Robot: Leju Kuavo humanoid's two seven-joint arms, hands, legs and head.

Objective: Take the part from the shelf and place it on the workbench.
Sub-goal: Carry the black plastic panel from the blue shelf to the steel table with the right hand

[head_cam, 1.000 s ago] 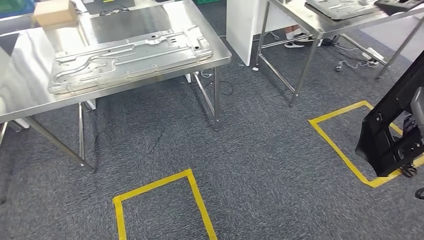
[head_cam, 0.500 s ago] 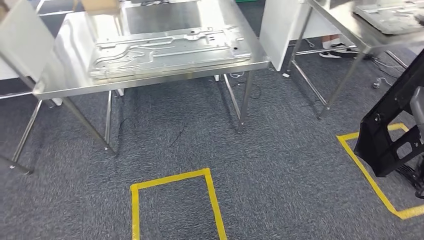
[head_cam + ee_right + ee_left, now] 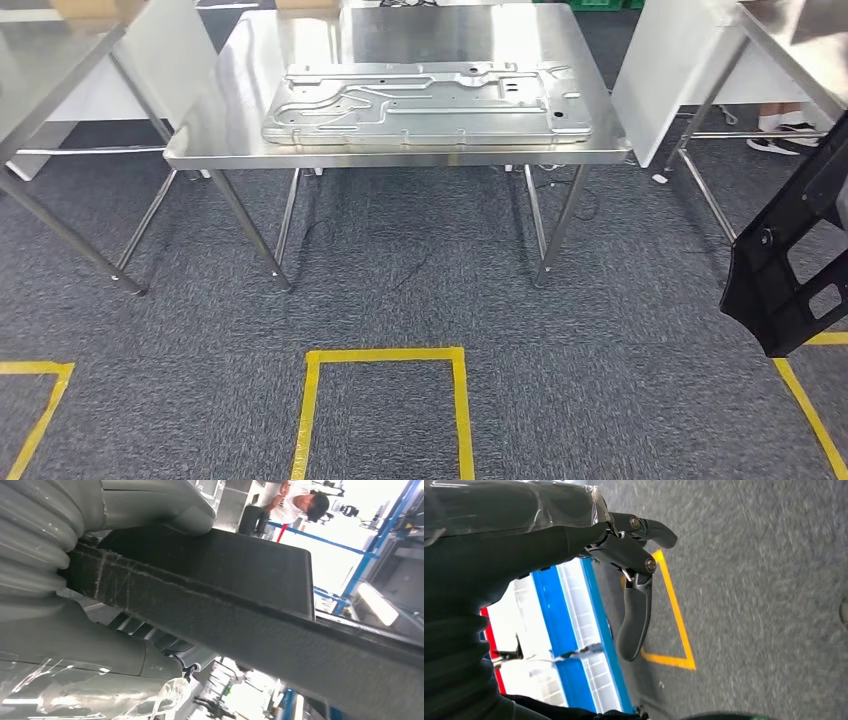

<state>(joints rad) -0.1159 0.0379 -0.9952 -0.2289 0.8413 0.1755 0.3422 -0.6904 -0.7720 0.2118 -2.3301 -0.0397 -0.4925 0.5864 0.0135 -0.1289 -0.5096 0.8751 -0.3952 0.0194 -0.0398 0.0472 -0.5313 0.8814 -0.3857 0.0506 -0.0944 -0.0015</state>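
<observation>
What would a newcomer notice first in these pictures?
Probably the large stamped metal panel lying flat on the steel workbench straight ahead. Next, the black part hanging at the right edge, gripped by the right hand. On the grey carpet in front of the bench, a yellow tape rectangle stands out.

Your robot has turned: the shiny steel desk (image 3: 400, 155) with the flat grey metal plate (image 3: 425, 103) now sits straight ahead.
</observation>
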